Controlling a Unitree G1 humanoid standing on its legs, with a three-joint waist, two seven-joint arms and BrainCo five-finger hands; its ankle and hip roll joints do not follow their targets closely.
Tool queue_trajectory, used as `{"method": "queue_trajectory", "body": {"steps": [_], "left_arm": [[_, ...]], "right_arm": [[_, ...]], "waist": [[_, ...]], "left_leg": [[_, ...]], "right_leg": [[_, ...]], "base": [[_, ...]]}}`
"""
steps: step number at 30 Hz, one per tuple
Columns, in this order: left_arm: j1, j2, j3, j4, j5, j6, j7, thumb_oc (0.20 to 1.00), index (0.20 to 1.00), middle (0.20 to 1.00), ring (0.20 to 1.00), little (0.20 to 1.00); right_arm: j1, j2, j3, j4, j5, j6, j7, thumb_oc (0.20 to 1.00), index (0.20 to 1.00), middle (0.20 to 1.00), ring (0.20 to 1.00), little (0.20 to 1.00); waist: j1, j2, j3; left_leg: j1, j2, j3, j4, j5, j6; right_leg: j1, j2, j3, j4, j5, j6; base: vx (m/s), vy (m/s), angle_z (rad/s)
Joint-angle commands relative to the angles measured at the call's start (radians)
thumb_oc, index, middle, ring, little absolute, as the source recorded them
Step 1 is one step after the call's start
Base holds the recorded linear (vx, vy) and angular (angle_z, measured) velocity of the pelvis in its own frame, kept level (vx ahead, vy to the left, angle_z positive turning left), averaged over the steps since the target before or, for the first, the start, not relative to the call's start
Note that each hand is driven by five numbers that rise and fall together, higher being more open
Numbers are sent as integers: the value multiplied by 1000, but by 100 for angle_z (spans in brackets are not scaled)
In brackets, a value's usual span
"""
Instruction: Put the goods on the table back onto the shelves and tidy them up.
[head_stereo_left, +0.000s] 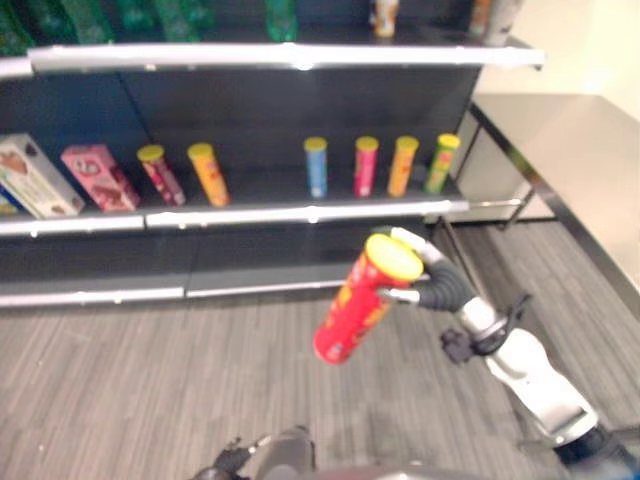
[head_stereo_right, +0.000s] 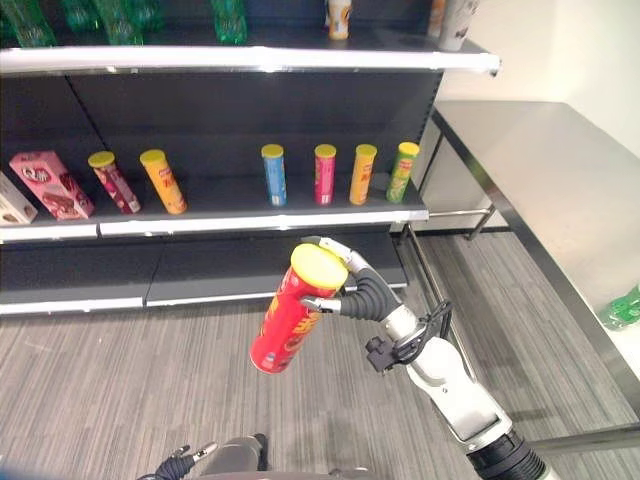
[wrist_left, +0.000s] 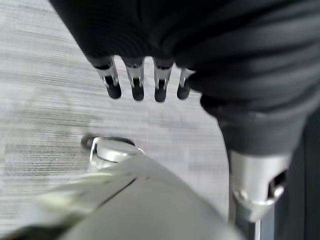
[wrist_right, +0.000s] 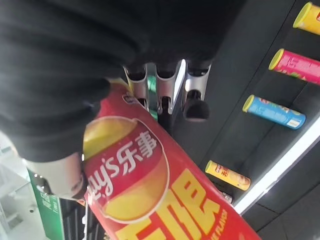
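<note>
Red chip can (head_stereo_right: 291, 322), yellow lid, tilted, held above floor before shelves; yellow-and-white label lettering. Right hand (head_stereo_right: 352, 290): fingers curled round can near lid. Left hand (wrist_left: 200, 60): fingers straight, relaxed, holding nothing, above floor. Middle shelf (head_stereo_right: 250, 222): blue can (head_stereo_right: 273, 175), pink can (head_stereo_right: 325, 174), orange can (head_stereo_right: 362, 174), green can (head_stereo_right: 402, 171), upright in row. Counter (head_stereo_right: 560, 190) right of shelves.

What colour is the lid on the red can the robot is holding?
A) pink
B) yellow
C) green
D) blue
B: the red can, gripped near its top by the right hand, has a yellow lid facing up toward the head camera.
</note>
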Motion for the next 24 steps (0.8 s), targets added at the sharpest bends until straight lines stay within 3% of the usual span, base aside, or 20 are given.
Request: {"method": "queue_trajectory", "body": {"steps": [1, 5, 6, 7, 9, 10, 11, 12, 13, 14, 15, 16, 24], "left_arm": [[22, -45, 41, 17, -146, -9, 19, 1000, 1000, 1000, 1000, 1000], [40, -50, 63, 12, -162, -15, 18, 1000, 1000, 1000, 1000, 1000], [38, -42, 63, 14, -133, -10, 16, 1000, 1000, 1000, 1000, 1000], [24, -44, 45, 16, -109, -12, 20, 1000, 1000, 1000, 1000, 1000], [6, -30, -7, 5, -31, -9, 24, 1000, 1000, 1000, 1000, 1000], [6, -29, -8, 4, -31, -9, 25, 1000, 1000, 1000, 1000, 1000], [-8, 6, -64, -25, 52, -8, 30, 1000, 1000, 1000, 1000, 1000], [-6, 15, -74, -42, 56, -8, 27, 1000, 1000, 1000, 1000, 1000], [-5, 15, -74, -43, 56, -7, 27, 1000, 1000, 1000, 1000, 1000], [2, 37, -77, -46, 69, -9, 28, 1000, 1000, 1000, 1000, 1000], [7, 36, -69, -35, 63, -6, 27, 1000, 1000, 1000, 1000, 1000], [130, -90, 89, 73, -80, 5, -16, 1000, 1000, 1000, 1000, 1000], [124, -87, 62, 66, -22, 12, -20, 1000, 1000, 1000, 1000, 1000]], "right_arm": [[-56, 18, -22, -65, -45, -35, -72, 200, 200, 200, 200, 200], [-31, 32, -15, -60, -51, -23, -66, 200, 200, 200, 200, 200], [5, 38, -17, -60, -52, -9, -39, 200, 200, 200, 200, 200], [13, 50, -7, -28, -51, 3, -27, 200, 200, 200, 200, 200], [30, 91, 5, 2, -15, 16, -16, 200, 200, 200, 200, 200], [30, 92, 5, 3, -15, 16, -16, 200, 200, 200, 200, 200], [18, 122, 25, 50, 37, 19, -4, 200, 200, 200, 200, 200], [14, 131, 34, 64, 50, 23, 3, 200, 200, 200, 200, 200], [14, 132, 35, 65, 50, 22, 3, 200, 200, 200, 200, 200], [7, 136, 35, 74, 37, 28, 2, 200, 200, 200, 200, 200], [-1, 144, 44, 83, 30, 32, 7, 200, 200, 200, 200, 200], [259, 58, -118, 135, 134, -2, 10, 200, 200, 200, 200, 200], [290, 66, -125, 142, 36, 19, -7, 200, 200, 200, 200, 200]], "waist": [[57, 22, -27], [82, 39, -39], [75, 50, -62], [67, 47, -71], [60, 44, -84], [61, 41, -85], [63, 34, -89], [67, 35, -88], [67, 34, -88], [75, 32, -86], [81, 29, -89], [4, 42, -103], [1, 47, -122]], "left_leg": [[-26, 60, -44, -307, 130, -26], [-44, 95, -56, -333, 167, -59], [-26, 96, -53, -285, 167, -75], [-35, 70, -35, -243, 158, -72], [-20, 29, -1, -194, 139, -66], [-21, 26, 1, -191, 137, -65], [-6, -3, 28, -178, 105, -48], [0, -11, 34, -173, 95, -40], [-1, -11, 34, -172, 95, -40], [18, -24, 50, -161, 69, -22], [25, -31, 60, -158, 58, -14], [285, -124, 50, -324, 12, 26], [330, -117, 69, -364, 26, 26]], "right_leg": [[45, -29, 71, -31, -5, 76], [102, -84, 93, -36, -30, 102], [102, -132, 97, -38, -6, 127], [99, -178, 90, -40, 20, 150], [67, -227, 85, -15, 78, 164], [67, -231, 86, -16, 77, 164], [23, -272, 76, 36, 190, 157], [6, -285, 58, 56, 238, 153], [6, -286, 58, 55, 239, 153], [-9, -322, -3, 61, 317, 153], [-8, -345, -48, 49, 353, 159], [-57, 45, -135, -129, 112, 67], [-23, 40, -133, -137, 107, 69]], "base": [[406, 560, 1], [277, 444, -22], [365, 879, -82], [315, 895, -79], [127, 508, -24], [75, 492, -13], [31, 406, -15], [27, 404, -12], [-18, 283, 2], [-21, 275, 0], [-34, 271, 8], [-8, 94, -1], [26, 13, -6]]}}
